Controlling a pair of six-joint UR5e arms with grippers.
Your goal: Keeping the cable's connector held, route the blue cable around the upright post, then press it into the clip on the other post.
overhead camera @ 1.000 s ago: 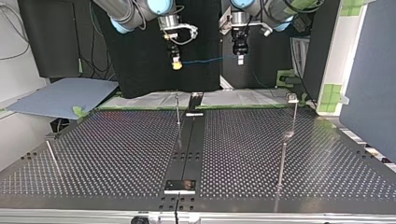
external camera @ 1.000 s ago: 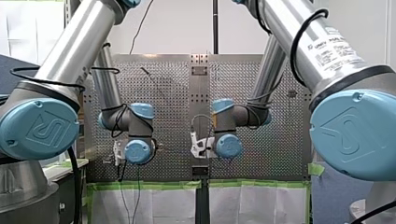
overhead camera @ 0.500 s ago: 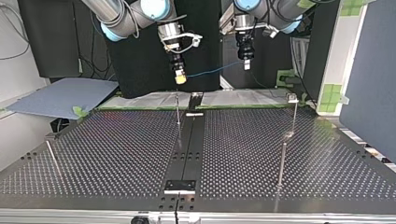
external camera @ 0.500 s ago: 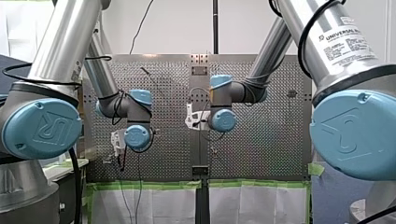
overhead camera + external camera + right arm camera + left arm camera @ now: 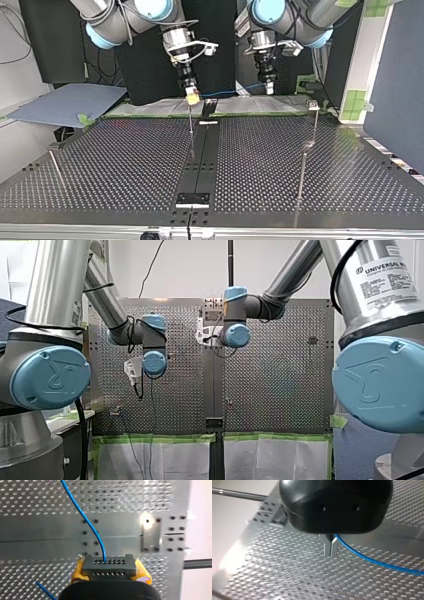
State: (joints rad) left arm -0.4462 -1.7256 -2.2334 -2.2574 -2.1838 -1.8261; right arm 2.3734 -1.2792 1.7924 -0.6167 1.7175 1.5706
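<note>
The perforated table (image 5: 125,160) fills most of the top view, with a dark centre strip (image 5: 202,160) running along its middle. My right arm (image 5: 115,20) comes in at that view's left and my left arm (image 5: 300,15) at its right; both wrists hang over the table's far edge.

A thin upright post (image 5: 190,122) stands just beside the strip. A second post (image 5: 315,122) stands well apart, toward the view's right, and carries a small clip (image 5: 313,105) at its top.

My right gripper (image 5: 191,96) sits just above the upright post's tip. In the right wrist view its yellow pads (image 5: 78,571) are clamped on both sides of a grey connector (image 5: 108,563) – a block with rows of small holes.

My left gripper (image 5: 330,553) has its metal fingers (image 5: 327,547) pressed close together, and the blue cable (image 5: 367,558) comes out from between them near their base.

The cable leaves the connector's face and hangs in the air between the two grippers – it touches neither post.
</note>
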